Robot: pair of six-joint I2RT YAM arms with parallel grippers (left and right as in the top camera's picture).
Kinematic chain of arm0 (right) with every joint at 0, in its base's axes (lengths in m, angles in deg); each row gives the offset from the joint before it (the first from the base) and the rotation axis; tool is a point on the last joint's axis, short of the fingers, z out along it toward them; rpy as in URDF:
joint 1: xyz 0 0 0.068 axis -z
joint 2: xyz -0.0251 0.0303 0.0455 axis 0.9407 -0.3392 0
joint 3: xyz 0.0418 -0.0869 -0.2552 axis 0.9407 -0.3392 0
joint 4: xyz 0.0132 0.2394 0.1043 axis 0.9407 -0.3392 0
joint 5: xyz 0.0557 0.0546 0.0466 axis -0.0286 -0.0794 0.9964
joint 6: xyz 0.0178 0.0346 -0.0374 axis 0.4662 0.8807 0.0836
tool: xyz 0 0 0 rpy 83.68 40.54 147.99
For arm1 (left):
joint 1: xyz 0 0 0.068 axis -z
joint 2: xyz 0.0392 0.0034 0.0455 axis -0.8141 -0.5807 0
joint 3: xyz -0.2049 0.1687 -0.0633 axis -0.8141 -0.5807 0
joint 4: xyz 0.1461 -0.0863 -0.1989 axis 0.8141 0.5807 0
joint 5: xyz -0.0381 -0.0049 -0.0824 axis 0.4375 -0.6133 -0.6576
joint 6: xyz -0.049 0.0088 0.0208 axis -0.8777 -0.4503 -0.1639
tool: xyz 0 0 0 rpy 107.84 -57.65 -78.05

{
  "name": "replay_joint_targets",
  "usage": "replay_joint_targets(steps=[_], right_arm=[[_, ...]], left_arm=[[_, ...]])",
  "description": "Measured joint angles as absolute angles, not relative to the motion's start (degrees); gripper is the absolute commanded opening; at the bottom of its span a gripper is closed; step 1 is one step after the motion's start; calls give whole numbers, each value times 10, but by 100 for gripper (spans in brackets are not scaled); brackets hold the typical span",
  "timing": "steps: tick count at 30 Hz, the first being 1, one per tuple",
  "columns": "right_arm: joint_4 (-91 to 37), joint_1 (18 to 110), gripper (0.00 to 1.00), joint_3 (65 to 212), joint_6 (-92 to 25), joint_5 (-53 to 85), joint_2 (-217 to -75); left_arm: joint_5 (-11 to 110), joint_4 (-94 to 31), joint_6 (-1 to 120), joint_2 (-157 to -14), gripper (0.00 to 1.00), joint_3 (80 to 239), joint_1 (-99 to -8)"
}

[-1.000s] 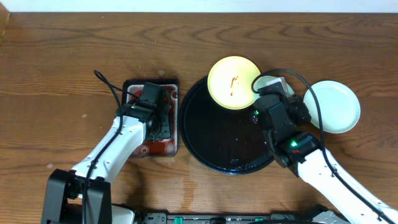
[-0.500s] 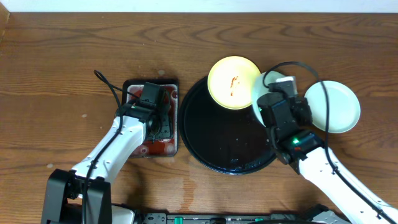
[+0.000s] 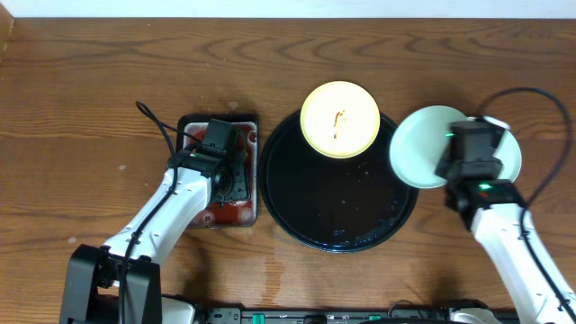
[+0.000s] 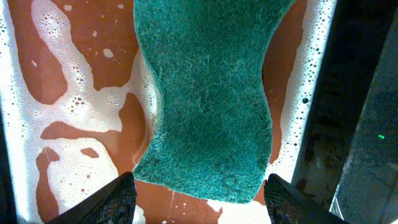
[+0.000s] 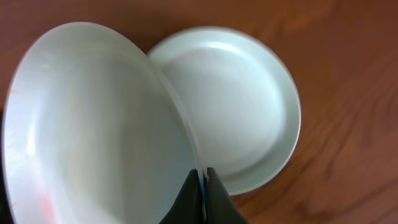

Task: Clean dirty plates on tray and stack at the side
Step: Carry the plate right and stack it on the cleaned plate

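The black tray point(image 3: 333, 211) lies mid-table. A pale yellow plate point(image 3: 339, 119) with a red smear rests on its far rim. My right gripper point(image 5: 203, 177) is shut on the rim of a mint plate point(image 3: 418, 148) point(image 5: 93, 130) and holds it tilted, partly over a second mint plate point(image 3: 507, 155) point(image 5: 239, 112) lying on the table right of the tray. My left gripper point(image 4: 199, 196) is open, its fingers on either side of the near end of a green sponge point(image 4: 208, 93) in the small tray of reddish soapy liquid point(image 3: 216, 216).
The small rectangular tray point(image 3: 193, 126) stands just left of the black tray. Bare wood table point(image 3: 90, 108) lies to the far left and along the back. Drops of liquid point(image 3: 346, 236) glisten on the black tray's near part.
My right gripper has carried the mint plate to the right, off the tray's right edge and over the other mint plate. The left arm has not moved.
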State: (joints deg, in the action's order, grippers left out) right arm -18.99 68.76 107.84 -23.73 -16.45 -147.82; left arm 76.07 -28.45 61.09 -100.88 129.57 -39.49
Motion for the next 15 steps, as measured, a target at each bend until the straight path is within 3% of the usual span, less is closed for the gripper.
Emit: replay_joint_targets(steps=[8,15], right_arm=[[-232,871,1,1078,-127,-20,-1478],[-242,961,1,1078,-86,37,-1481]], left_arm=[[760,-284,611,-1009,67,1296,-395],[760,-284,611,-1009,67,1296,-395]])
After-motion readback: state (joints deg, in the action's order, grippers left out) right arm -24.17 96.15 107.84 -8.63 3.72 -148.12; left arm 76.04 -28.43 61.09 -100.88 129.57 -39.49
